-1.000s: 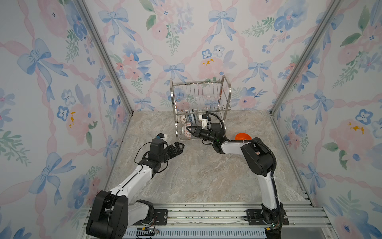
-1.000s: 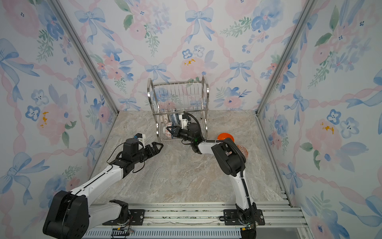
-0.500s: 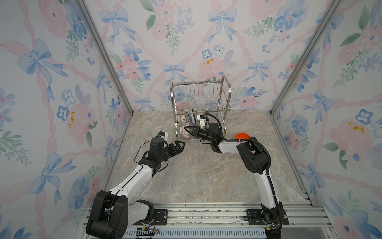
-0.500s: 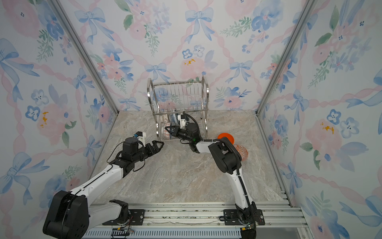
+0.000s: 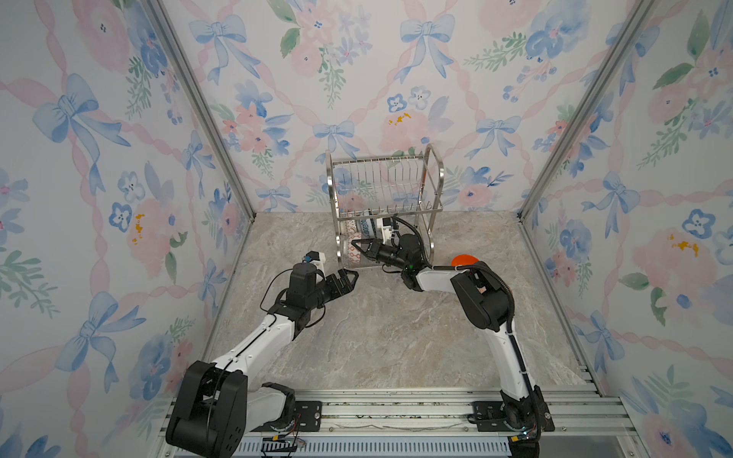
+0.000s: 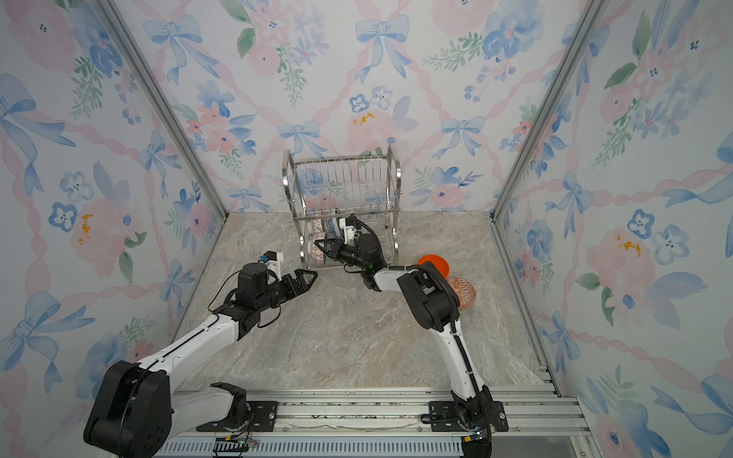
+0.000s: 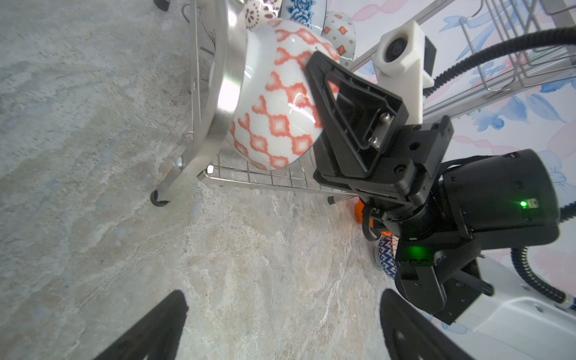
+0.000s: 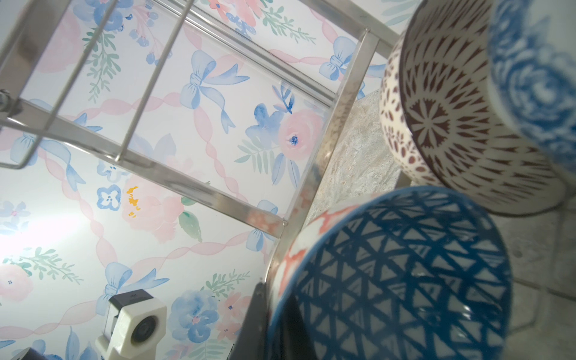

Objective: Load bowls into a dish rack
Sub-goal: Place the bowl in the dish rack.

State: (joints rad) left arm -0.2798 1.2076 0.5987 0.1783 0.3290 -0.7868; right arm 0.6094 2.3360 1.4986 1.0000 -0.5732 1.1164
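The steel dish rack (image 5: pixel 384 186) (image 6: pixel 341 178) stands at the back of the table. My right gripper (image 5: pixel 359 249) (image 6: pixel 324 248) reaches into its lower tier, shut on the rim of a bowl (image 7: pixel 274 103) (image 8: pixel 399 274). That bowl is white with a red-orange lattice outside and blue triangles inside. It is tilted on its side against the rack's end frame (image 7: pixel 227 93). Behind it in the same tier stand a white bowl with dark lattice (image 8: pixel 461 124) and a blue floral bowl (image 8: pixel 536 78). My left gripper (image 5: pixel 350 277) (image 6: pixel 307 274) (image 7: pixel 280 299) hangs open and empty over the table, just in front of the rack's left leg.
A plain orange bowl (image 5: pixel 464 260) (image 6: pixel 434 263) and a red-orange patterned bowl (image 6: pixel 462 293) sit on the table to the right of the rack, behind my right arm. A blue zigzag bowl (image 7: pixel 386 257) shows under that arm. Walls close in on three sides.
My right gripper has carried the bowl slightly left, deeper along the lower tier toward the end frame. The left arm has hardly moved.
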